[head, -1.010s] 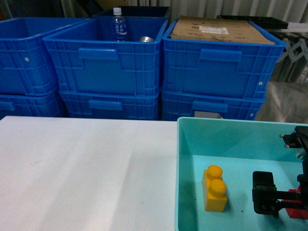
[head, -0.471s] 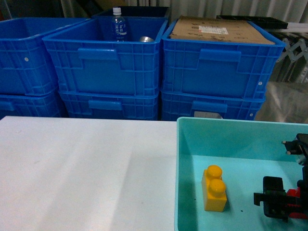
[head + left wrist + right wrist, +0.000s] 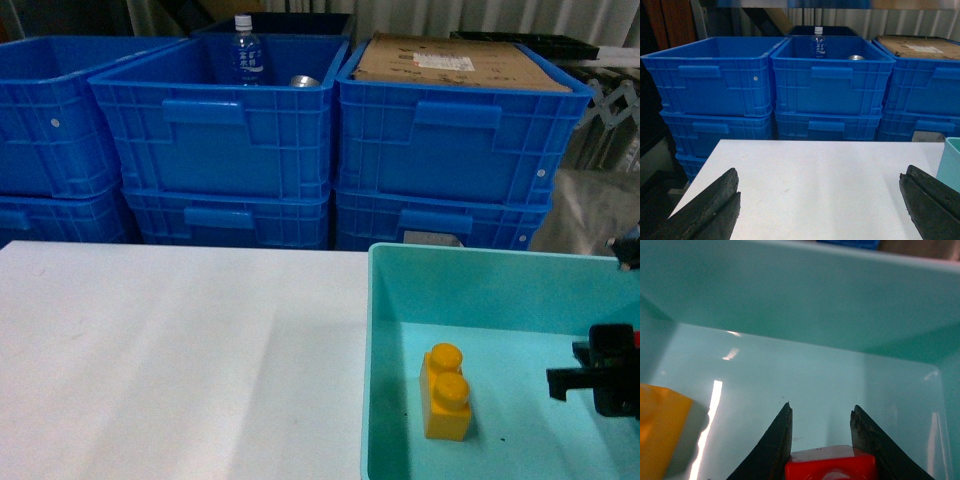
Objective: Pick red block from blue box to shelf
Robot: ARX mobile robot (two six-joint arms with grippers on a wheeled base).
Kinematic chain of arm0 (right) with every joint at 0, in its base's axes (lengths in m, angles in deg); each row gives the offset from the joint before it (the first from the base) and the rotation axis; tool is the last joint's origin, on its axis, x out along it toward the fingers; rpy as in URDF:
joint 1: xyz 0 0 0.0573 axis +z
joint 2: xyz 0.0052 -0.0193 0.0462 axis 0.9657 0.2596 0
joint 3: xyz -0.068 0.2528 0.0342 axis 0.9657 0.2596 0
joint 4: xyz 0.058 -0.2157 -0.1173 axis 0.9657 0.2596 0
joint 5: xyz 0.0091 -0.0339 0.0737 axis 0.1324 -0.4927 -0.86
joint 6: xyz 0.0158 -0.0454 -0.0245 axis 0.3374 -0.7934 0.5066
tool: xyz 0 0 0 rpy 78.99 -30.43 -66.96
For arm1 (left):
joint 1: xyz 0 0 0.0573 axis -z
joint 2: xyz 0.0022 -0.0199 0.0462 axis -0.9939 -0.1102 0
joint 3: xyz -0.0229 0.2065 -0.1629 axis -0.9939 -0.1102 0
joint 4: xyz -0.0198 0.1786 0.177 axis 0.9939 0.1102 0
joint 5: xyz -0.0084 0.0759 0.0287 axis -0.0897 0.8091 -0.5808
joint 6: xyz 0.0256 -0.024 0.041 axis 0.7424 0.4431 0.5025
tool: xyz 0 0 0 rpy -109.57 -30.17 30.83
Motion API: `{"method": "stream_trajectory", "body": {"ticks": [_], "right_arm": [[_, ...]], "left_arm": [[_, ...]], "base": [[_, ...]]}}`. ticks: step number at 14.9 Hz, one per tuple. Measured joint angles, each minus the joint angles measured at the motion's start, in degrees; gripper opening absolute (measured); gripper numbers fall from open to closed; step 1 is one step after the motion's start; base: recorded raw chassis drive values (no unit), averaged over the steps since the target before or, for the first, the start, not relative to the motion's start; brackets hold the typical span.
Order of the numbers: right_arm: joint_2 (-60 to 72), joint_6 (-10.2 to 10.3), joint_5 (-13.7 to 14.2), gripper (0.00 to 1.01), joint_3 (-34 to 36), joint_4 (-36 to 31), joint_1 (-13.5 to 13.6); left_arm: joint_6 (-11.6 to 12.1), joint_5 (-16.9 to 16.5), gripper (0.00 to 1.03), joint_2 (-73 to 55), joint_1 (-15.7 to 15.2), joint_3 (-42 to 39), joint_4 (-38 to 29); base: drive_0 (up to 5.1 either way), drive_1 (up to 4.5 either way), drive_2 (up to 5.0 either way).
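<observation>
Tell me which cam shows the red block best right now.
Right wrist view. The red block sits between the right gripper fingers at the bottom edge, over the blue box floor. The head view shows only the gripper, at the right edge, with just a sliver of red visible. The left wrist view faces the table and crates, with no block.

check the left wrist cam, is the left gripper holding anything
No, the left gripper is open, its two black fingers spread wide over the bare white table with nothing between them.
</observation>
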Motion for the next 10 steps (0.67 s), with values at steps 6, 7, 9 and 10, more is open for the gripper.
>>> {"method": "stream_trajectory", "body": {"ticks": [6, 7, 9, 10], "right_arm": [[-28.0, -3.04, -8.15, 0.29, -3.63, 19.04, -6.1], [-32.06, -4.74, -8.11, 0.29, -2.82, 15.37, -8.02], [-39.3, -6.64, -7.69, 0.29, -1.51, 10.38, -10.84], [-42.93, -6.91, -7.3, 0.29, -0.24, 8.09, -11.85]], "left_arm": [[0.0, 0.0, 0.98, 0.0, 0.0, 0.0, -0.02], [-0.02, 0.0, 0.98, 0.0, 0.0, 0.0, 0.0], [0.0, 0.0, 0.98, 0.0, 0.0, 0.0, 0.0], [-0.02, 0.0, 0.98, 0.0, 0.0, -0.02, 0.0]], "base": [[0.0, 0.0, 0.0], [0.0, 0.0, 0.0], [0.0, 0.0, 0.0], [0.0, 0.0, 0.0]]}}
